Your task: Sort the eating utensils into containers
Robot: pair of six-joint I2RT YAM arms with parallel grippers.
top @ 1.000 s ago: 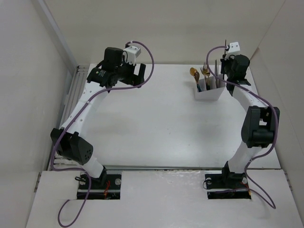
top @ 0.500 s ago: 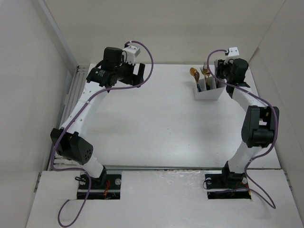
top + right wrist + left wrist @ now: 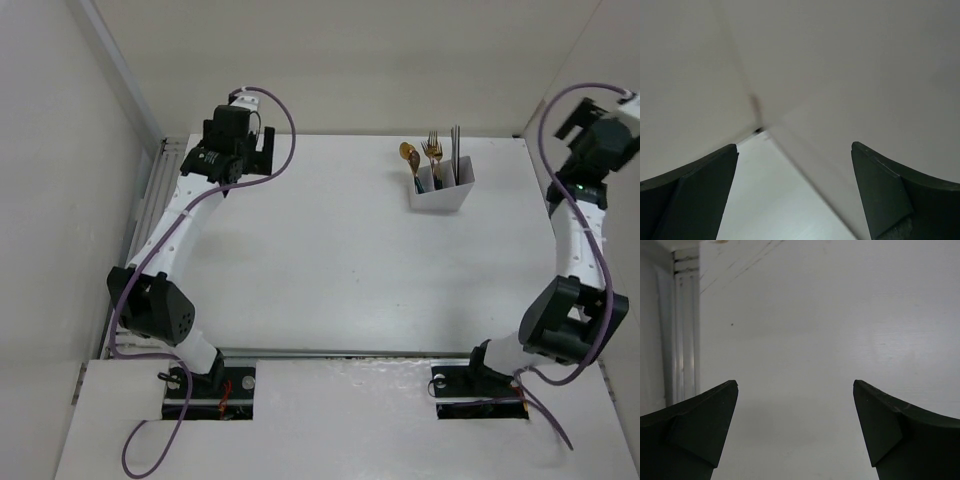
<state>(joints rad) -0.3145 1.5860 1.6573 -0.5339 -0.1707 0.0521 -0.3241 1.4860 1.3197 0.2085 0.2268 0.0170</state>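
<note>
Right arm reared up by the right wall, right gripper point(image 3: 795, 150) spread wide, empty. Left arm stretched far-left, left gripper point(image 3: 795, 387) also wide. Utensils point(image 3: 432, 155) stand upright in container point(image 3: 442, 196), far-right on table point(image 3: 330, 260).

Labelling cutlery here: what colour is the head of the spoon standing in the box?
Gold; the spoon shows best in the top view.
</note>
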